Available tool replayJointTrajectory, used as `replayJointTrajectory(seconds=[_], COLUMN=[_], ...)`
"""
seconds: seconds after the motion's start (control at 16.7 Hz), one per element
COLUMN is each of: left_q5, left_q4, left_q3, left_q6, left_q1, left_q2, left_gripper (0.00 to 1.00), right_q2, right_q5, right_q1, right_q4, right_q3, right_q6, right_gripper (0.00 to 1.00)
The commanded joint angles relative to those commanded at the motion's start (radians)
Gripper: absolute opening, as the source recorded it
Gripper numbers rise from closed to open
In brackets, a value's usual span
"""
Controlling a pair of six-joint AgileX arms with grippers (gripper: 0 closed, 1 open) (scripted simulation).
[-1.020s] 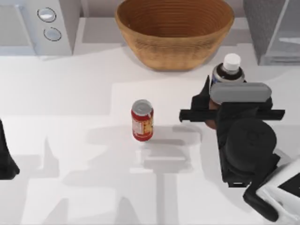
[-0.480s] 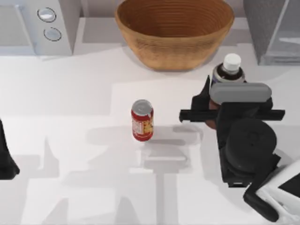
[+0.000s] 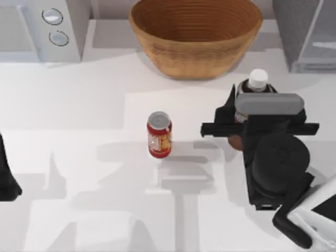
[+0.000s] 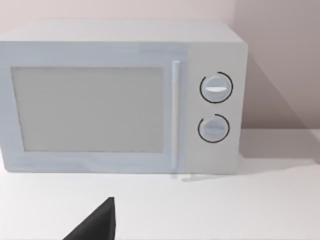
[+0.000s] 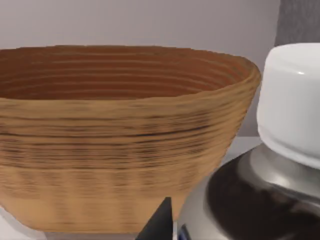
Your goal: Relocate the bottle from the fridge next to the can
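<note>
Your right gripper [image 3: 242,119] sits loose around the bottle [image 3: 256,83], right of desk centre, below the fridge [image 3: 294,37] at the far right corner. The can [image 3: 159,135] stands upright mid-desk, with bare desk [image 3: 79,105] between it and the bottle. The wicker basket [image 3: 195,37] behind looks empty. Your left arm [image 3: 6,178] rests at the left edge; you cannot tell its gripper's state.

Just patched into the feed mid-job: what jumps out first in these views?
The right gripper sits around the bottle at the table's right, the white cap poking up behind the wrist. Behind it a big woven basket dominates the back middle. The red can stands alone mid-table, well left of the bottle; the left arm is parked at the left edge.
</note>
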Motion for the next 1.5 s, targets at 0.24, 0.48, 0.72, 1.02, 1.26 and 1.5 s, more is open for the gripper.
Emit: replayJointTrajectory(seconds=[0.24, 0.48, 0.72, 1.02, 1.26, 1.5], left_q5=[0.0, 0.0, 0.0, 0.0, 0.0, 0.0], left_q4=[0.0, 0.0, 0.0, 0.0, 0.0, 0.0], left_q3=[0.0, 0.0, 0.0, 0.0, 0.0, 0.0], left_q6=[0.0, 0.0, 0.0, 0.0, 0.0, 0.0], left_q1=[0.0, 0.0, 0.0, 0.0, 0.0, 0.0], left_q2=[0.0, 0.0, 0.0, 0.0, 0.0, 0.0], left_gripper=[1.0, 1.0, 1.0, 1.0, 1.0, 1.0], right_q2=[0.0, 0.0, 0.0, -0.019, -0.038, -0.046], right_q5=[0.0, 0.0, 0.0, 0.034, 0.067, 0.079], right_q1=[0.0, 0.0, -0.001, 0.033, 0.067, 0.079], right_q4=[0.0, 0.0, 0.0, 0.015, 0.03, 0.036], right_q3=[0.0, 0.0, 0.001, -0.035, -0.071, -0.084], right_q6=[0.0, 0.0, 0.0, 0.001, 0.002, 0.002], right_gripper=[1.0, 1.0, 1.0, 1.0, 1.0, 1.0])
